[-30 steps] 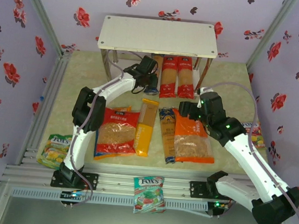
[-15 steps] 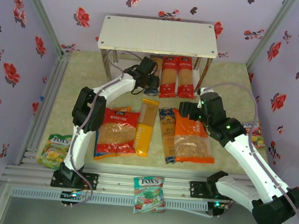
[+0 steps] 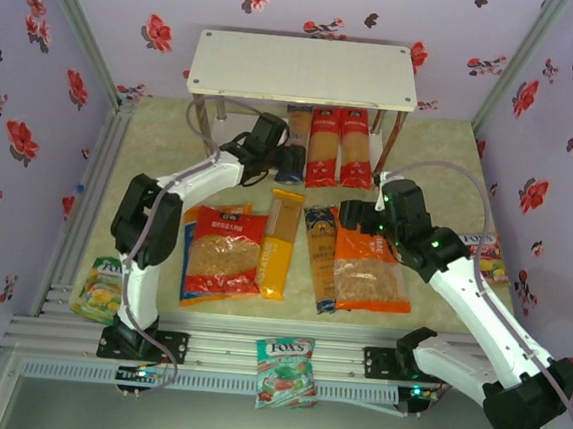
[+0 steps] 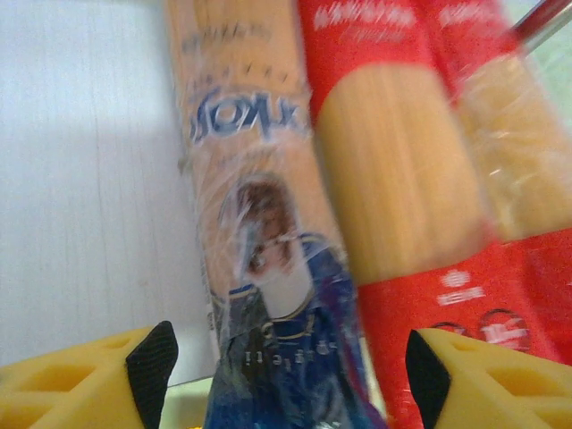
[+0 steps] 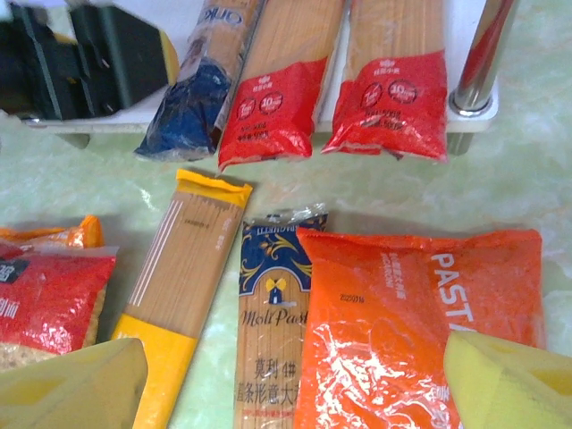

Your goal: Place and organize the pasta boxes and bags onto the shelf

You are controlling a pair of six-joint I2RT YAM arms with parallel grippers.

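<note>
A small green-and-red FOX'S candy bag [image 3: 283,370] lies at the near rail. Beyond it, four packs lie side by side on the pale green table top [image 3: 163,133]:
- a wide flat red plastic pasta bag [image 3: 224,252];
- a long narrow yellow spaghetti pack [image 3: 279,244];
- a long narrow dark blue spaghetti pack with a tan window [image 3: 319,263];
- a wide flat orange plastic pasta bag [image 3: 368,262], which overlaps the right edge of that dark blue pack.

The right gripper [image 5: 290,380] hangs above the far end of the orange bag. Its yellow pads [image 5: 76,384] are spread wide with nothing between them.

Farther on stands the two-tier shelf [image 3: 304,71], made of white boards on thin shiny metal legs [image 5: 483,54]. Its lower board [image 4: 89,179] carries a second dark blue spaghetti pack [image 4: 268,268]. A first red spaghetti pack [image 4: 393,179] touches it on the right, followed by a second red spaghetti pack [image 4: 518,152]. The near ends of all three overhang the board's edge.

The left gripper [image 4: 286,357] sits at the near end of the shelved blue pack. Its jaws are spread, with one pad [image 4: 152,357] on each side, clear of the blue wrapper.
</note>
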